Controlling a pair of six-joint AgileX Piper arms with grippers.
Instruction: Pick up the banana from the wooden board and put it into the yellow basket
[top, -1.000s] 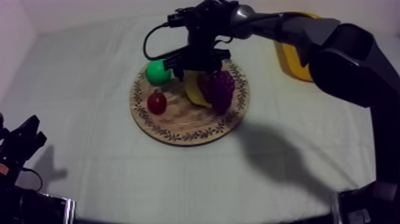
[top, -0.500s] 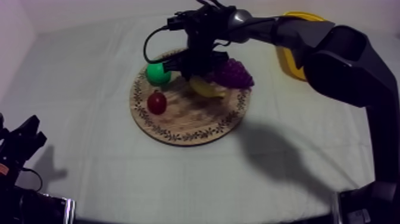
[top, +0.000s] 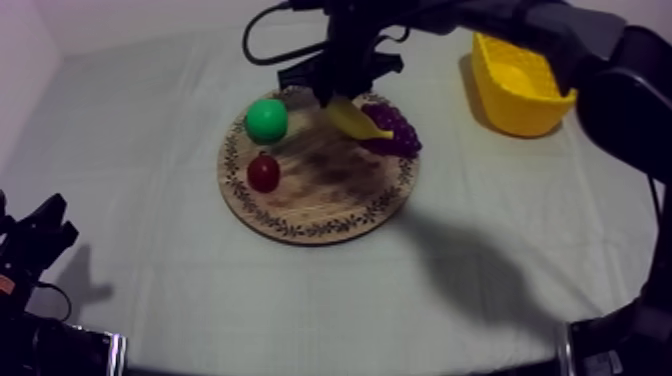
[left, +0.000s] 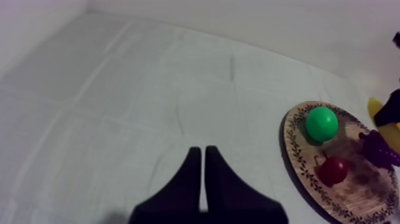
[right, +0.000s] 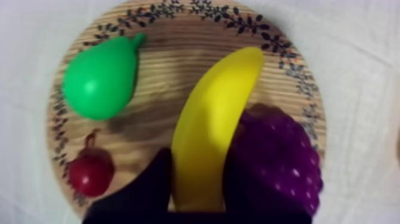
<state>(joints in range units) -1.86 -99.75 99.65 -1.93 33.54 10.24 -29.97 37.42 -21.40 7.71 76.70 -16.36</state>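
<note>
Right gripper (top: 345, 88) is closed on the banana (top: 356, 119), fingers clamped on either side of one end. In the right wrist view the banana (right: 214, 113) runs out from between the two black fingers, over the wooden board (right: 166, 53). In the top view it hangs tilted below the gripper, over the far edge of the wooden board (top: 310, 200), next to the grapes (top: 396, 130). It looks off the wood (dark smear under it reads as shadow, contact not fully clear). Pear (top: 266, 120) and small red fruit (top: 263, 172) sit on the board, apart from the banana. Yellow basket (top: 515, 85) stands on the cloth at the far right, well apart from the board, nothing visible inside. Left gripper (left: 203, 173) has its fingers pressed together on nothing, parked low at the left, away from the board. Progress: grasp done, lift apparently under way. Left to do: carry across to the basket, lower in, release. Roughly a third through, I judge.
</note>
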